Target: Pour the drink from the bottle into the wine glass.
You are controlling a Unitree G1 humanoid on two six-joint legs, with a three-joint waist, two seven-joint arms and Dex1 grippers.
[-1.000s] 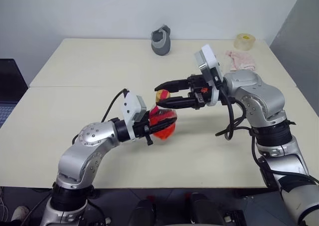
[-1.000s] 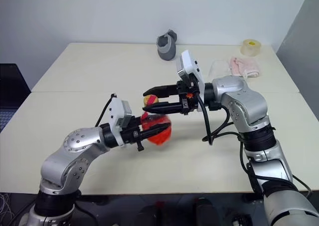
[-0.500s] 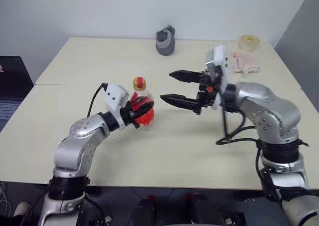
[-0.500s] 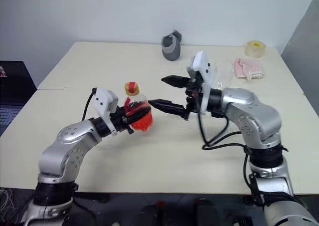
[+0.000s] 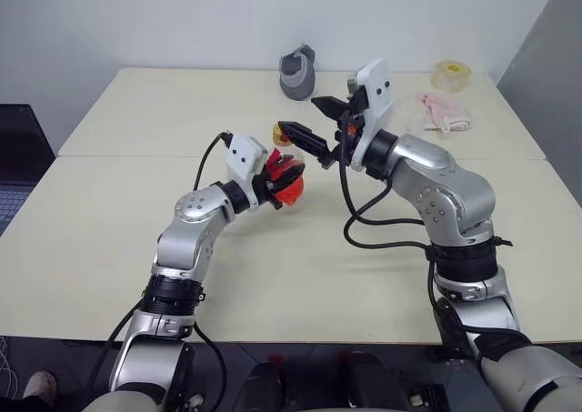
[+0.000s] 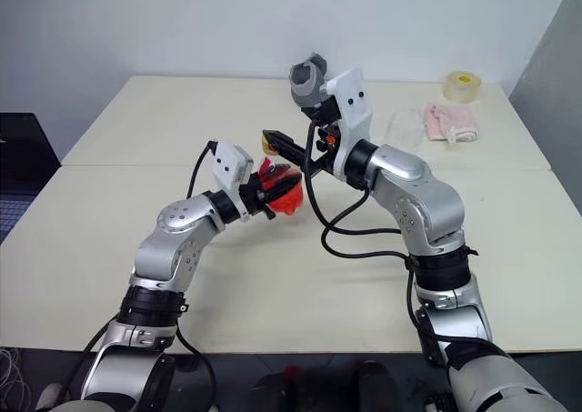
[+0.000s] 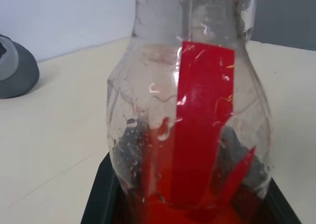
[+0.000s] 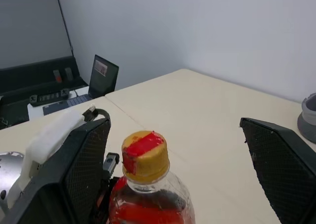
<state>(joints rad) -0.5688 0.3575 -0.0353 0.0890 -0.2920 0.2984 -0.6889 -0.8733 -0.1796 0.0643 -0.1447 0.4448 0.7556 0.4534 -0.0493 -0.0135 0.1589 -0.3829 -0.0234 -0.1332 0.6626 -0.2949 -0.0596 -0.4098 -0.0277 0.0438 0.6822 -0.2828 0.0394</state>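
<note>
Pale cream worktop (image 5: 109, 248) against a white wall; grey jug (image 5: 295, 71), tape roll (image 5: 446, 74) and pink cloth (image 5: 441, 110) lie at its far edge, well beyond both claws.

Item 1, bottle (image 5: 285, 177): small clear plastic, bulbous base, narrow neck, red label strip, yellow cap (image 8: 144, 155) with a red patch. Upright, long axis vertical, lifted clear of the worktop. Red drink (image 7: 163, 211) fills only the lower bulb; droplets cling inside the clear upper wall.

Item 2, left claw (image 5: 277, 177): pressed together on the bottle's base, pinching it from the side, pointing roughly level.

Item 3, right claw (image 5: 314, 125): fingers spread wide, nothing between them yet. The cap sits directly ahead of it and slightly below, between the lines of its two fingers; this arm is the nearer one to the cap. Judgement: uncapping looks to be the step in hand, the claw needing to advance and close on the cap.

Item 4, wine glass: a faint clear shape by the cloth may be it; cannot tell.
</note>
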